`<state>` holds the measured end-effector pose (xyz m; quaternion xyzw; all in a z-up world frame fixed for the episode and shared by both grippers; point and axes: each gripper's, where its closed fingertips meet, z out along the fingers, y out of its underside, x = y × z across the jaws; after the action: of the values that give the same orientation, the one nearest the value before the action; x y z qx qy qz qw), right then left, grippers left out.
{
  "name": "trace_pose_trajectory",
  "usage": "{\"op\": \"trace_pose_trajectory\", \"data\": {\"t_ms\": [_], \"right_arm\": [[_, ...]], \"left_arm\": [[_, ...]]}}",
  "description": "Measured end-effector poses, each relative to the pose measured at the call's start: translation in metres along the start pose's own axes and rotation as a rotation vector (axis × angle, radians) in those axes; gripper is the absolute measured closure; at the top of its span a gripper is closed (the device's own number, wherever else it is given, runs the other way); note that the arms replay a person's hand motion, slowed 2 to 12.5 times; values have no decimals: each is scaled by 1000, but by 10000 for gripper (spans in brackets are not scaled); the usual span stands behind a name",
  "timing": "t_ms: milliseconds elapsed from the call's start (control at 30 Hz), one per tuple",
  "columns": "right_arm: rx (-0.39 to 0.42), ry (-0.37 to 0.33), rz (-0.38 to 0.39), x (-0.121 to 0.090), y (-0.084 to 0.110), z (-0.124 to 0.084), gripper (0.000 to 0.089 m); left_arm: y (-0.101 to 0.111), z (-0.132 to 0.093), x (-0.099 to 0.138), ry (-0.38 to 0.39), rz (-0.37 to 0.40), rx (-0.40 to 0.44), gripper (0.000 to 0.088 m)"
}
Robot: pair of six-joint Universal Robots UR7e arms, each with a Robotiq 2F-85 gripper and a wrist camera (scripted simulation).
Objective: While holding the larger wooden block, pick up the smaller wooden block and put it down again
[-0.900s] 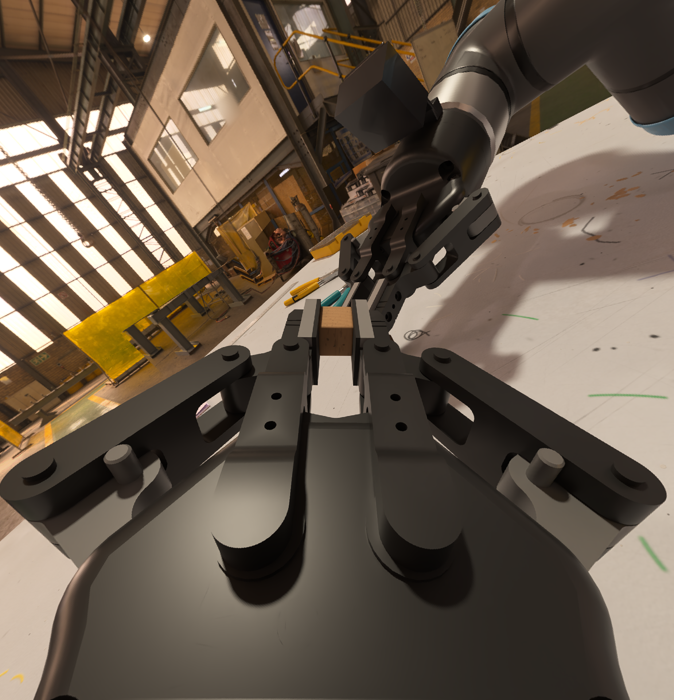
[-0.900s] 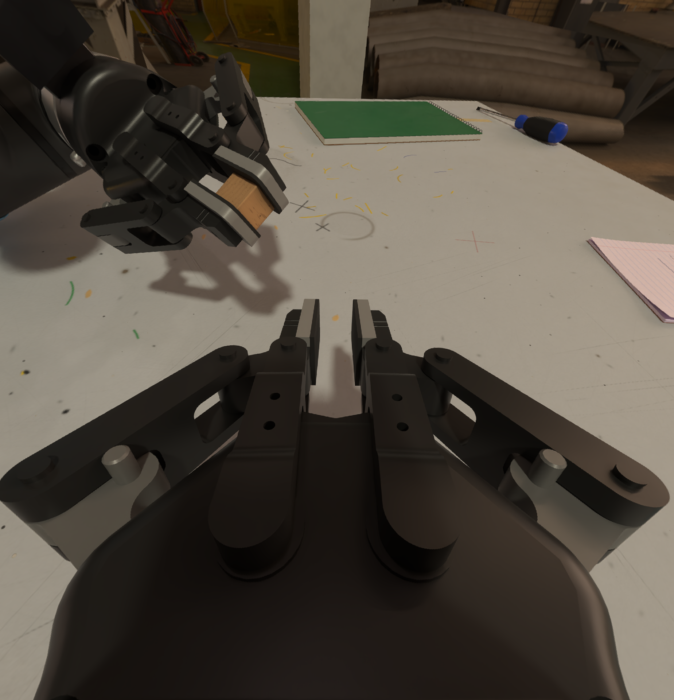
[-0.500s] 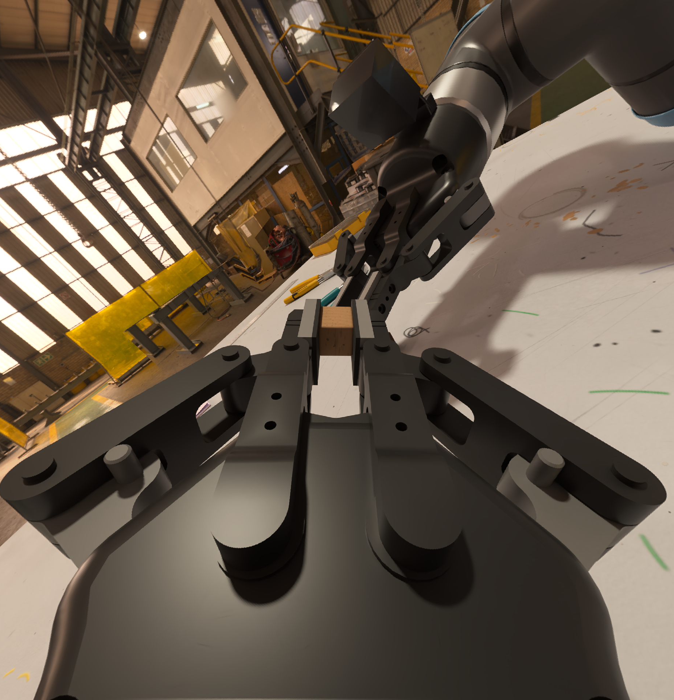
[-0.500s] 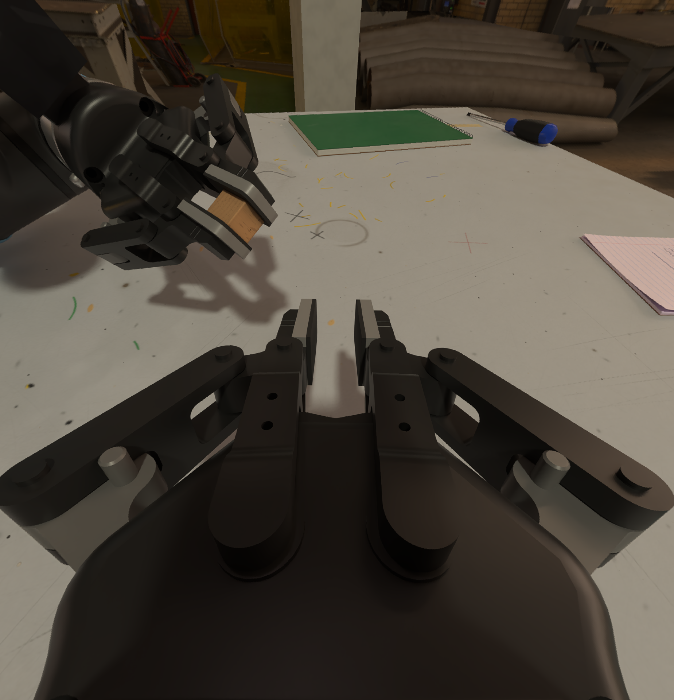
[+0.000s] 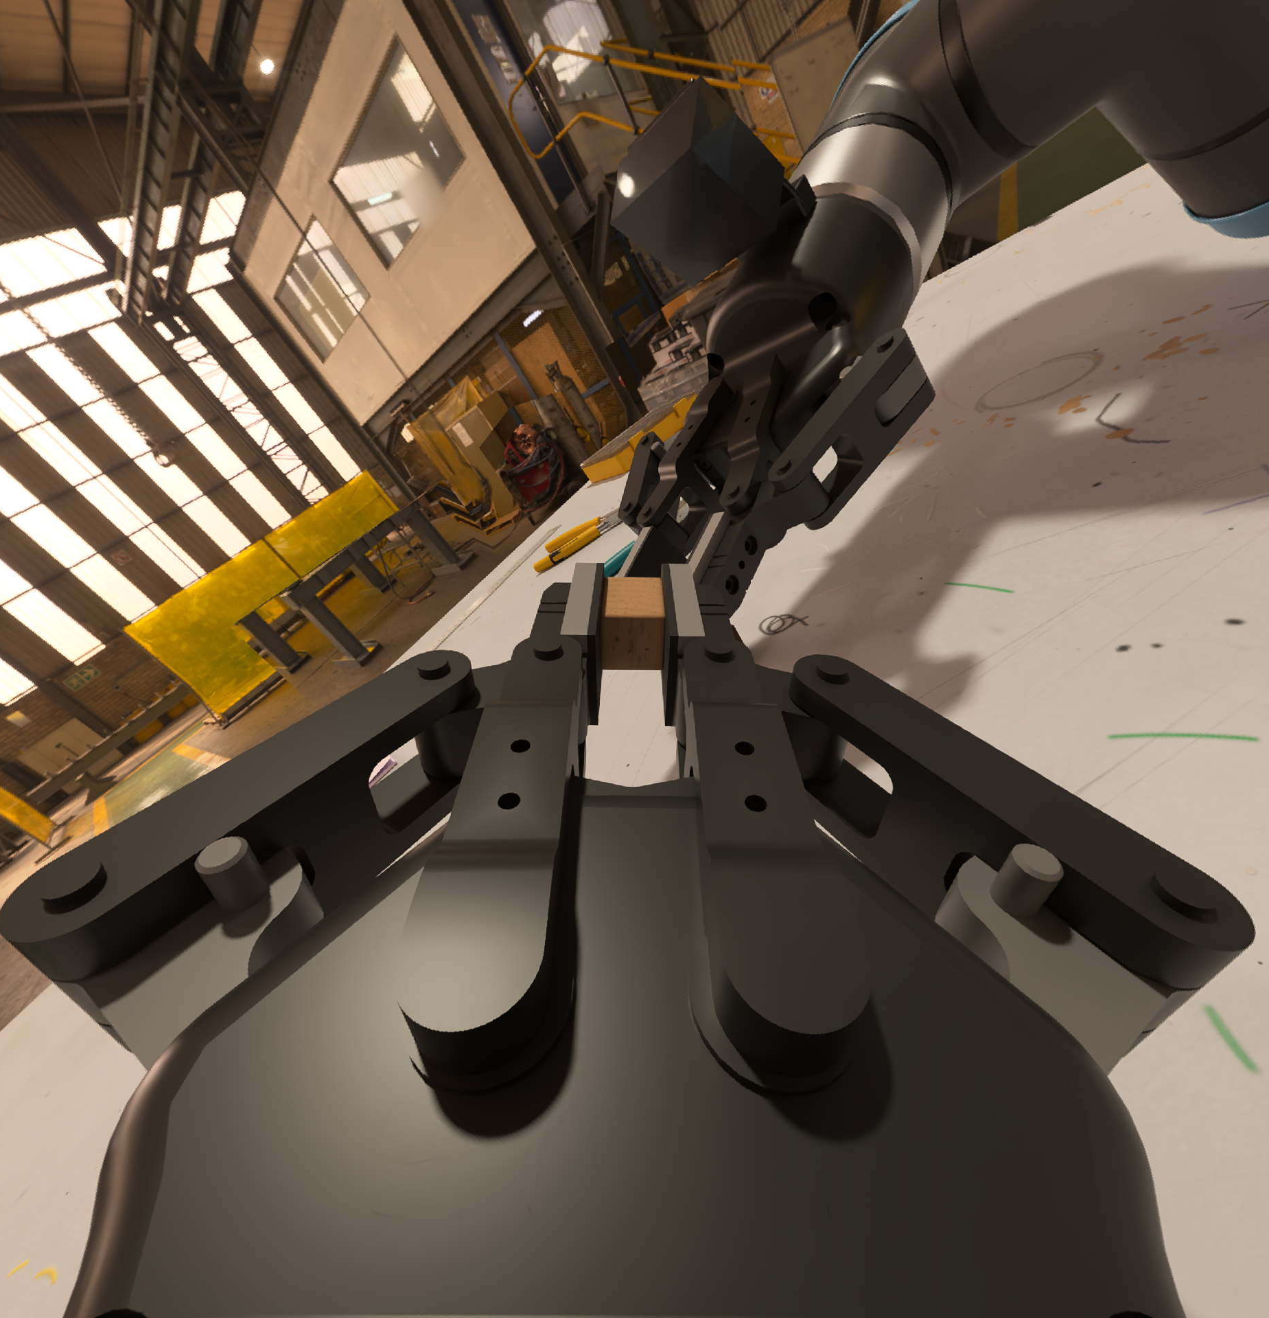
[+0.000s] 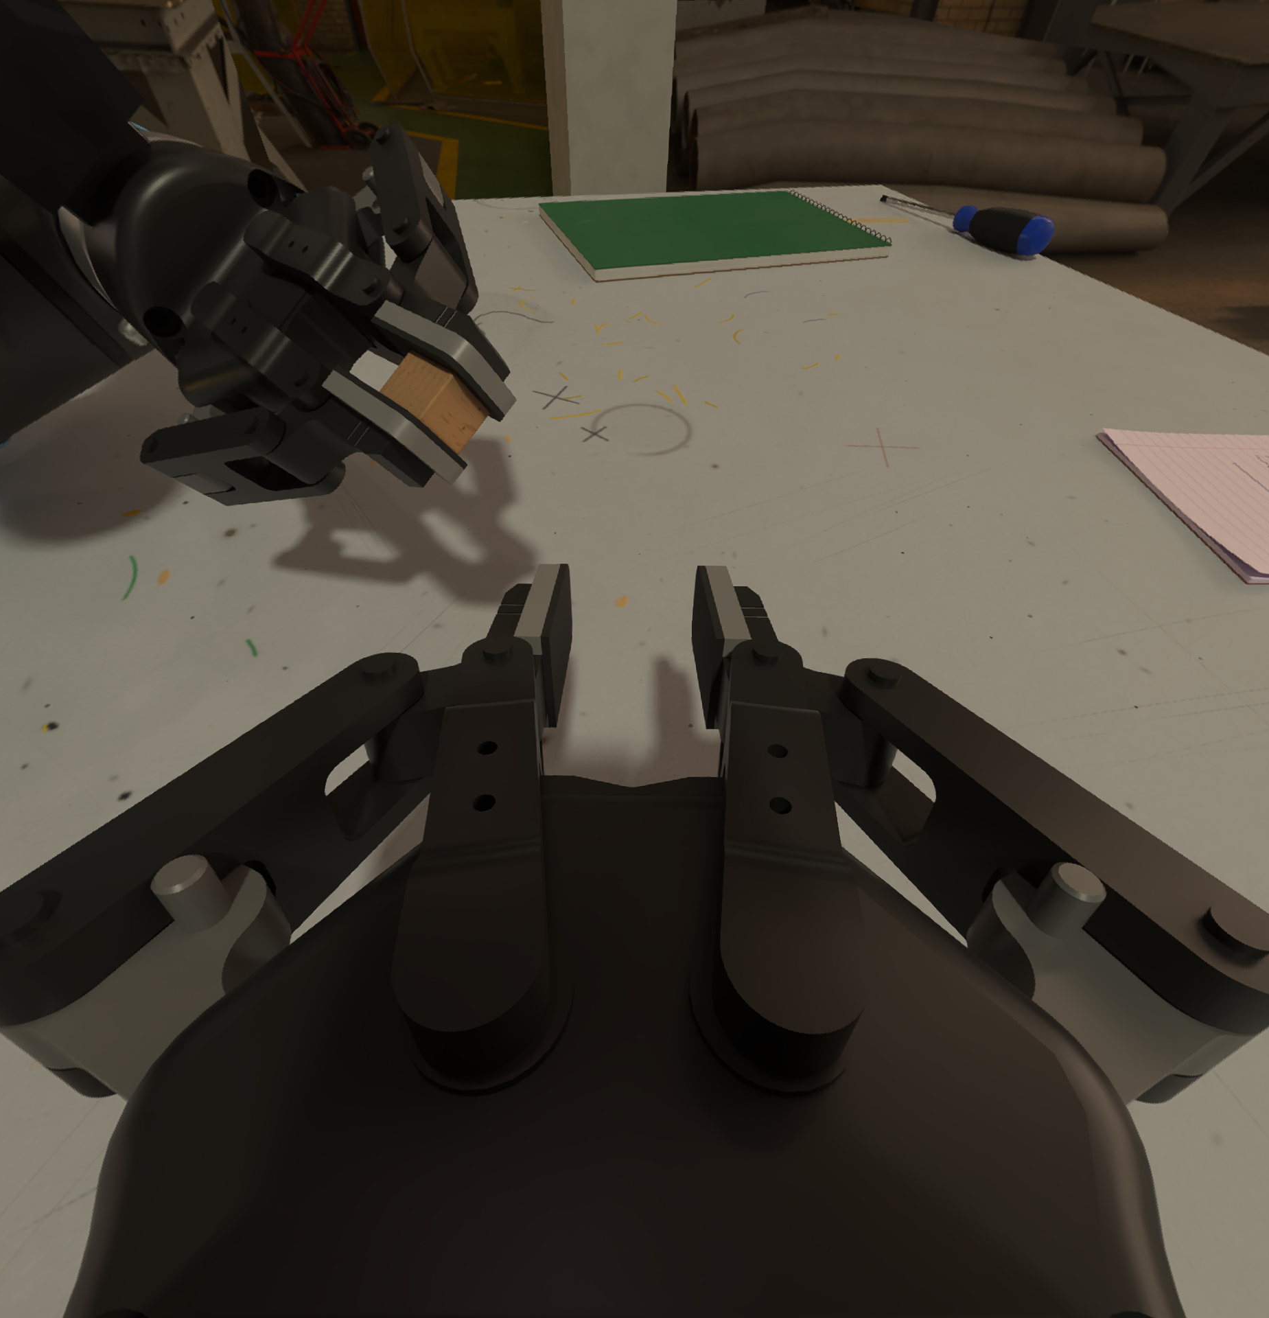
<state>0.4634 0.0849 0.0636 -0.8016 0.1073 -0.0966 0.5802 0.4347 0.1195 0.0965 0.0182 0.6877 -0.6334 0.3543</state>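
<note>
Left gripper (image 5: 632, 606) clenched on wooden block (image 5: 633, 624), held off table (image 6: 902, 570) nr left edge. Right gripper (image 6: 631, 606) released, empty, fingers apart above table mid. Green notebook (image 6: 710, 228) at far edge.

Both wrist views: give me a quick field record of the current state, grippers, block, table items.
left gripper: shut on wooden block, held above the table
right gripper: open, empty, low over bare table
second wooden block: not visible
green notebook: far edge of table
screwdriver: blue and black handle, right of notebook
pink notepad: table's right edge
</note>
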Motion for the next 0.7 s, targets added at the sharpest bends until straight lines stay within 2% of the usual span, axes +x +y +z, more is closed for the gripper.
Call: {"op": "trace_pose_trajectory", "data": {"t_ms": [333, 700], "right_arm": [[-13, 1, -11, -1, 1, 1, 563], [10, 5, 14, 2, -1, -1, 565]], "left_arm": [[0, 0, 0, -1, -2, 3, 742], [-1, -1, -1, -3, -5, 7, 742]]}}
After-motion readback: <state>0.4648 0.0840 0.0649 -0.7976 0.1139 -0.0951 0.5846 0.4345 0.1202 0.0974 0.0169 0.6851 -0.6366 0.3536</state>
